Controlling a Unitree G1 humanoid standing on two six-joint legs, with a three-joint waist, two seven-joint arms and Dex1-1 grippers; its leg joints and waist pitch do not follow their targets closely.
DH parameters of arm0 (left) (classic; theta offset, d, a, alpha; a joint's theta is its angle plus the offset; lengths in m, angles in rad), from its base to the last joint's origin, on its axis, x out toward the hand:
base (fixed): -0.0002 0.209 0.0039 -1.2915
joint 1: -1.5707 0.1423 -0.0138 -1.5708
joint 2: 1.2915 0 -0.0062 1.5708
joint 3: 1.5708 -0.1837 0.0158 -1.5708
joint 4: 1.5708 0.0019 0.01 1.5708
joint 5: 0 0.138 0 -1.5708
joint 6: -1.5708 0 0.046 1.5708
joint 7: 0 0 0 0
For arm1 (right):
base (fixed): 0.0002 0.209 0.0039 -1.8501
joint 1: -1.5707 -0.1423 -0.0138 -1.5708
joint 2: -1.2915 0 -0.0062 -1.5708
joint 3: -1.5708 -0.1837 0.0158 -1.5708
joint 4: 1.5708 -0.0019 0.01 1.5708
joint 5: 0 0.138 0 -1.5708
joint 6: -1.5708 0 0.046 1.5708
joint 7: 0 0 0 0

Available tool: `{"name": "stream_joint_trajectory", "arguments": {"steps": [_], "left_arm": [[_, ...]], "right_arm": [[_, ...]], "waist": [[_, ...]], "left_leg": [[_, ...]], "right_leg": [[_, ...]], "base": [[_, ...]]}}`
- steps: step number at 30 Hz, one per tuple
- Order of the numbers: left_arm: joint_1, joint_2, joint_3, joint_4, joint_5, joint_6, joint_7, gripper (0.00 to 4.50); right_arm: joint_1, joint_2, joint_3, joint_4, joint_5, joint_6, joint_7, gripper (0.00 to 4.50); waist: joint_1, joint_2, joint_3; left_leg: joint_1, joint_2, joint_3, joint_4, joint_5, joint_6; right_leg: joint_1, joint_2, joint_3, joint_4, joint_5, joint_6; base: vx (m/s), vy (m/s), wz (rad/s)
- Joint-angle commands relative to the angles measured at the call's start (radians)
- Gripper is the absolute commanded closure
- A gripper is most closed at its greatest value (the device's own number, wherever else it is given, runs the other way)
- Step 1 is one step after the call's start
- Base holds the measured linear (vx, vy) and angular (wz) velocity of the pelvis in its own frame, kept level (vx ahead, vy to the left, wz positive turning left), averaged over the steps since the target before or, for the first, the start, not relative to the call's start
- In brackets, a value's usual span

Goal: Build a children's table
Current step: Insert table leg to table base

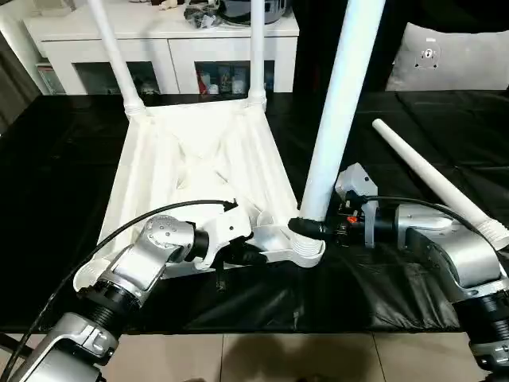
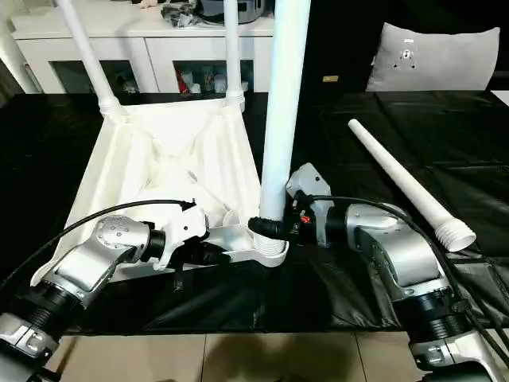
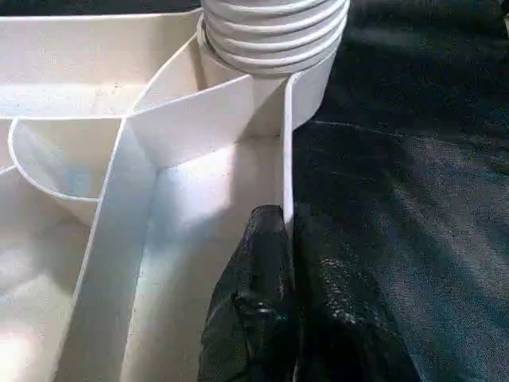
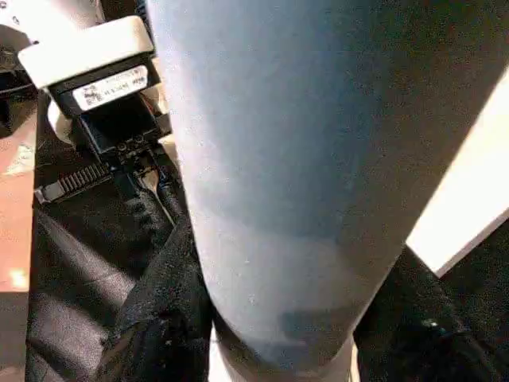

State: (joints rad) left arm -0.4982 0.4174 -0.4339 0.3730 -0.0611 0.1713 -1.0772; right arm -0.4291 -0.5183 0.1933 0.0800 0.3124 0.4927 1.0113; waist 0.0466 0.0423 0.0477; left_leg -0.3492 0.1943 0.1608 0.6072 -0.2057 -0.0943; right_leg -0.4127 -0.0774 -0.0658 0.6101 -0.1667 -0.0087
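Both silver forearms reach inward from the near corners. The left tool [image 1: 253,256] is pinched shut on the table [image 1: 199,159] rim; the right tool [image 1: 306,228] clasps an upright leg [image 1: 338,103] at its base.

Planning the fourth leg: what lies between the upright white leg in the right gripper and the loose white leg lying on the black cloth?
The right gripper and its wrist, over the black cloth, seen from the right eye.

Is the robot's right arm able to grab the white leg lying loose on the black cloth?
Probably not yet: the right gripper is clamped round the upright leg. The loose leg lies uncovered just beside that arm.
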Motion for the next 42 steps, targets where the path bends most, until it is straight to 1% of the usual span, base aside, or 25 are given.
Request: {"name": "stream_joint_trajectory", "arguments": {"steps": [1, 4, 9, 12, 15, 20, 25, 28, 31, 34, 36, 38, 39, 40, 42], "left_arm": [[0.005, 0.017, 0.02, 0.009, 0.015, -0.006, -0.003, 4.5], [0.007, 0.018, 0.02, 0.002, 0.013, -0.006, -0.008, 4.5], [0.013, 0.023, 0.016, -0.01, 0.011, -0.006, -0.019, 4.5], [0.017, 0.025, 0.014, -0.015, 0.011, -0.007, -0.024, 4.5], [0.02, 0.027, 0.013, -0.017, 0.012, -0.007, -0.024, 4.5], [0.027, 0.029, 0.011, -0.026, 0.014, -0.005, -0.027, 4.5], [0.033, 0.03, 0.008, -0.031, 0.013, -0.004, -0.029, 4.5], [0.035, 0.03, 0.008, -0.035, 0.015, -0.003, -0.03, 4.5], [0.036, 0.03, 0.006, -0.035, 0.016, -0.002, -0.03, 4.5], [0.036, 0.03, 0.006, -0.036, 0.017, -0.002, -0.031, 4.5], [0.036, 0.03, 0.006, -0.037, 0.018, -0.002, -0.031, 4.5], [0.036, 0.03, 0.006, -0.037, 0.019, -0.002, -0.033, 4.5], [0.036, 0.029, 0.007, -0.038, 0.019, -0.001, -0.033, 4.5], [0.037, 0.029, 0.007, -0.038, 0.018, 0.0, -0.034, 4.5], [0.037, 0.028, 0.007, -0.038, 0.018, 0.0, -0.035, 4.5]], "right_arm": [[0.012, -0.008, 0.032, 0.036, -0.029, 0.02, 0.0, 2.62], [0.008, -0.008, 0.03, 0.048, -0.033, 0.017, 0.003, 2.62], [0.008, -0.008, 0.032, 0.059, -0.035, 0.014, 0.009, 2.62], [0.009, -0.009, 0.035, 0.062, -0.034, 0.015, 0.014, 2.62], [0.011, -0.012, 0.037, 0.058, -0.028, 0.019, 0.026, 2.62], [0.015, -0.019, 0.04, 0.051, -0.027, 0.019, 0.037, 2.62], [0.011, -0.022, 0.034, 0.061, -0.031, 0.016, 0.04, 2.62], [0.009, -0.022, 0.032, 0.063, -0.033, 0.016, 0.043, 2.62], [0.006, -0.021, 0.03, 0.067, -0.033, 0.016, 0.045, 2.62], [0.006, -0.017, 0.032, 0.069, -0.03, 0.016, 0.047, 2.62], [0.005, -0.014, 0.033, 0.072, -0.029, 0.016, 0.047, 2.62], [0.003, -0.001, 0.028, 0.084, -0.024, 0.014, 0.043, 2.62], [0.002, 0.006, 0.022, 0.093, -0.018, 0.014, 0.04, 2.62], [0.0, 0.02, 0.004, 0.111, -0.002, 0.016, 0.036, 2.62], [-0.001, 0.028, -0.007, 0.121, 0.008, 0.017, 0.034, 2.62]], "waist": [[0.006, -0.016, -0.057], [0.006, -0.016, -0.057], [0.006, -0.017, -0.057], [0.005, -0.019, -0.057], [0.005, -0.018, -0.057], [0.005, -0.018, -0.058], [0.006, -0.017, -0.058], [0.008, -0.016, -0.058], [0.007, -0.018, -0.058], [0.007, -0.016, -0.058], [0.007, -0.016, -0.058], [0.007, -0.016, -0.059], [0.007, -0.014, -0.058], [0.006, -0.015, -0.058], [0.005, -0.015, -0.058]], "left_leg": [[-0.012, 0.017, -0.001, -0.077, -0.212, 0.049], [-0.011, 0.017, -0.001, -0.077, -0.213, 0.049], [-0.013, 0.017, -0.001, -0.077, -0.201, 0.051], [-0.012, 0.018, 0.0, -0.077, -0.208, 0.051], [-0.012, 0.018, -0.001, -0.078, -0.206, 0.051], [-0.013, 0.019, 0.0, -0.077, -0.192, 0.054], [-0.011, 0.019, 0.001, -0.077, -0.193, 0.052], [-0.013, 0.019, 0.001, -0.078, -0.188, 0.054], [-0.012, 0.019, 0.001, -0.077, -0.191, 0.053], [-0.012, 0.019, 0.001, -0.078, -0.193, 0.052], [-0.012, 0.019, 0.001, -0.078, -0.193, 0.052], [-0.011, 0.018, 0.001, -0.077, -0.194, 0.052], [-0.012, 0.019, 0.001, -0.078, -0.196, 0.052], [-0.011, 0.018, 0.001, -0.078, -0.201, 0.051], [-0.012, 0.018, 0.0, -0.079, -0.206, 0.05]], "right_leg": [[0.055, -0.051, 0.037, -0.095, -0.441, -0.131], [0.054, -0.051, 0.037, -0.095, -0.442, -0.133], [0.056, -0.051, 0.038, -0.092, -0.424, -0.139], [0.055, -0.051, 0.038, -0.093, -0.428, -0.141], [0.056, -0.051, 0.038, -0.093, -0.427, -0.141], [0.057, -0.051, 0.039, -0.089, -0.392, -0.153], [0.057, -0.051, 0.039, -0.09, -0.394, -0.158], [0.058, -0.051, 0.039, -0.087, -0.371, -0.165], [0.059, -0.051, 0.039, -0.088, -0.373, -0.165], [0.058, -0.051, 0.039, -0.088, -0.377, -0.165], [0.059, -0.051, 0.039, -0.088, -0.375, -0.166], [0.058, -0.051, 0.039, -0.088, -0.377, -0.167], [0.058, -0.051, 0.039, -0.089, -0.379, -0.167], [0.058, -0.051, 0.039, -0.09, -0.386, -0.166], [0.058, -0.051, 0.038, -0.091, -0.394, -0.164]], "base": [[0.0, 0.0, 0.0], [0.0, 0.0, 0.0], [0.0, 0.0, 0.0], [0.0, 0.0, 0.0], [0.0, 0.0, 0.0], [0.0, 0.0, 0.0], [0.0, 0.0, 0.0], [0.0, 0.0, 0.0], [0.0, 0.0, 0.0], [0.0, 0.0, 0.0], [0.0, 0.0, 0.0], [0.0, 0.0, 0.0], [0.0, 0.0, 0.0], [0.0, 0.0, 0.0], [0.0, 0.0, 0.0]]}}
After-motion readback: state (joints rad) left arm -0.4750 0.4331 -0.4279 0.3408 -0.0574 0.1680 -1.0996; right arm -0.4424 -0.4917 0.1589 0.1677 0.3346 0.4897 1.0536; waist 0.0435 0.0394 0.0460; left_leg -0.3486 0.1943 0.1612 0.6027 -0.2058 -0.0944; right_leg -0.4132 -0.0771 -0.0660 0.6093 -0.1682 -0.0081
